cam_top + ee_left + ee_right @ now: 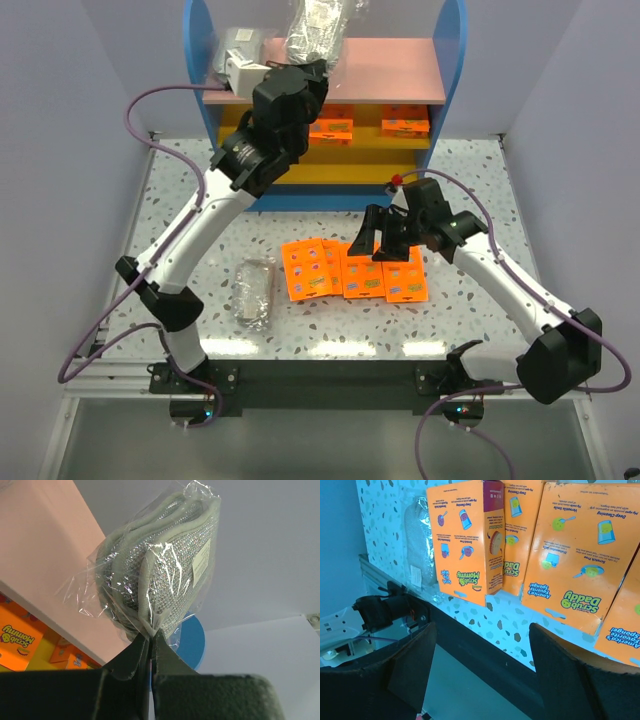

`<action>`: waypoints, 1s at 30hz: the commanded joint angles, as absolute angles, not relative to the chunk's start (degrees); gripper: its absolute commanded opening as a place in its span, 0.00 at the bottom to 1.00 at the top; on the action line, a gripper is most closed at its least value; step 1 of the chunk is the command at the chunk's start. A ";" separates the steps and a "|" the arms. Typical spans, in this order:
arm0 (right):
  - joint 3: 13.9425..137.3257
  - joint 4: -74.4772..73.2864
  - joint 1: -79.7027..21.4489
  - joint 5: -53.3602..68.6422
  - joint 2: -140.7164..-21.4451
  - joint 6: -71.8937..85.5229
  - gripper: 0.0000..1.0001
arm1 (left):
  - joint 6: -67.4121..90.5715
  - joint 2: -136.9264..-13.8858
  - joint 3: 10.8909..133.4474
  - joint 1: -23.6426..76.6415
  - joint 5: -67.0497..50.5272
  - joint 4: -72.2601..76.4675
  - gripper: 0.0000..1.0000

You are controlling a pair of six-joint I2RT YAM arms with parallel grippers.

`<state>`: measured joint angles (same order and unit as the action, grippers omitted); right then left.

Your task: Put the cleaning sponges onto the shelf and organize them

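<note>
Plastic-bagged scrub pads [315, 30] hang at twelve o'clock above the pink top board [390, 65], left gripper [150, 641] clenched on the bag's edge, likely for lowering there; right gripper [378, 238], jaws spread, hovers over orange packets [350, 272] near five o'clock.

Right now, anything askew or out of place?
Only mild: the four orange sponge packets on the table overlap unevenly, leftmost tilted. One scrub-pad bag lies alone beside them. Nothing looks spilled or damaged.
</note>
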<state>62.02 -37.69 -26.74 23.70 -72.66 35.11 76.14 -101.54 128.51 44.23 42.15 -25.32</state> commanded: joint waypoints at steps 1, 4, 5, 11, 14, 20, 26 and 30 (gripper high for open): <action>61.88 -37.00 -26.89 24.34 -70.66 34.72 0.78 | 80.86 -103.79 130.60 44.03 49.92 -24.61 0.00; 61.52 -37.00 -26.98 24.78 -70.49 34.63 0.78 | 82.26 -106.60 132.18 44.12 49.92 -23.99 0.00; 61.44 -37.00 -26.81 24.87 -70.40 34.72 0.78 | 82.70 -107.92 133.06 44.12 50.01 -24.17 0.00; 61.00 -37.26 -26.89 25.14 -70.05 34.54 0.78 | 86.13 -110.12 133.07 43.86 50.53 -23.38 0.00; 61.00 -37.70 -26.89 25.22 -69.87 34.02 0.78 | 87.18 -110.74 132.98 42.81 50.71 -22.94 0.00; 60.82 -38.06 -26.90 25.58 -70.22 33.49 0.78 | 89.56 -111.09 132.72 41.84 49.57 -22.94 0.00; 60.91 -38.41 -26.89 25.75 -70.66 32.96 0.79 | 90.35 -110.83 130.88 41.92 46.85 -21.10 0.26; 60.30 -38.50 -26.89 25.84 -70.49 32.70 0.79 | 89.13 -109.25 127.80 42.27 45.62 -17.94 0.43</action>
<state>61.30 -38.17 -26.74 23.81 -71.81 34.15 89.32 -111.46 129.49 42.02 45.52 -22.48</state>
